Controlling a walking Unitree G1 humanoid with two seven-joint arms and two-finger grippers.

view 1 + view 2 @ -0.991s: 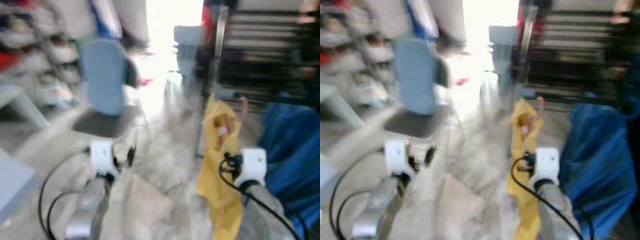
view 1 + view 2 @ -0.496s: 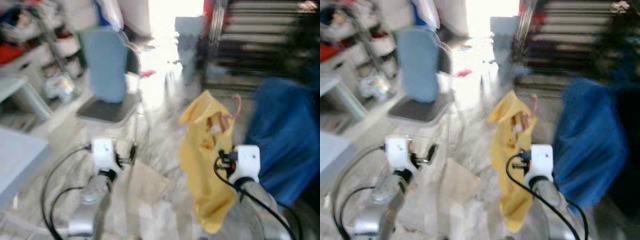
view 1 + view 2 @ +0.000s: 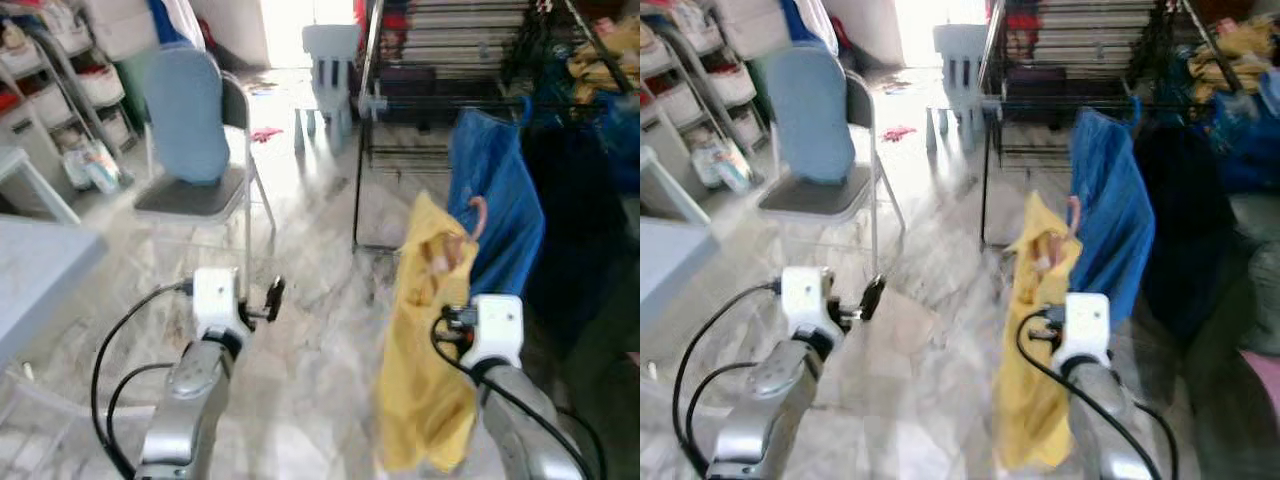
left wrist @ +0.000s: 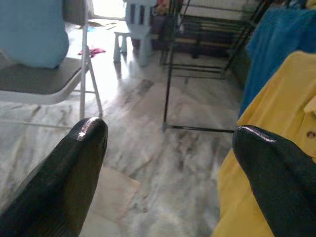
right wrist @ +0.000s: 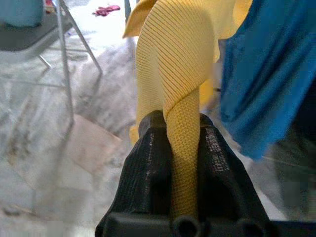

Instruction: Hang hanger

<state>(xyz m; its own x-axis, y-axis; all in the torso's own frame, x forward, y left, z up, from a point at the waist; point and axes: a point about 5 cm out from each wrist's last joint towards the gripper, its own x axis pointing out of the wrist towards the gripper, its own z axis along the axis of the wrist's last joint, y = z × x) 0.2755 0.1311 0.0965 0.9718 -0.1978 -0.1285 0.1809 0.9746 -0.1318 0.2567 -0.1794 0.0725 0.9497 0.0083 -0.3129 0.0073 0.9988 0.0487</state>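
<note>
A yellow shirt (image 3: 428, 340) hangs on a hanger whose pinkish hook (image 3: 478, 215) sticks up at its collar. My right gripper (image 5: 180, 123) is shut on a bunch of the shirt's yellow fabric (image 5: 173, 64), just ahead of the white wrist (image 3: 495, 325). A black drying rack (image 3: 430, 100) stands ahead to the right, with a blue garment (image 3: 495, 200) draped over its rail right behind the shirt. To the left, my left gripper (image 4: 170, 138) is held out over the marble floor, open with nothing in it, beside the shirt's edge (image 4: 276, 148).
A folding chair with a blue back (image 3: 185, 120) stands ahead left. Farther back are a pale child's chair (image 3: 330, 55) and storage shelves (image 3: 60, 90). A grey table (image 3: 40, 270) juts in at left. A beige tile shows in the floor. Dark clothes (image 3: 570, 200) hang at right.
The camera has swung and steadied, so the rack and blue garment now stand sharp ahead right. The yellow shirt remains in my right gripper; the left stays open.
</note>
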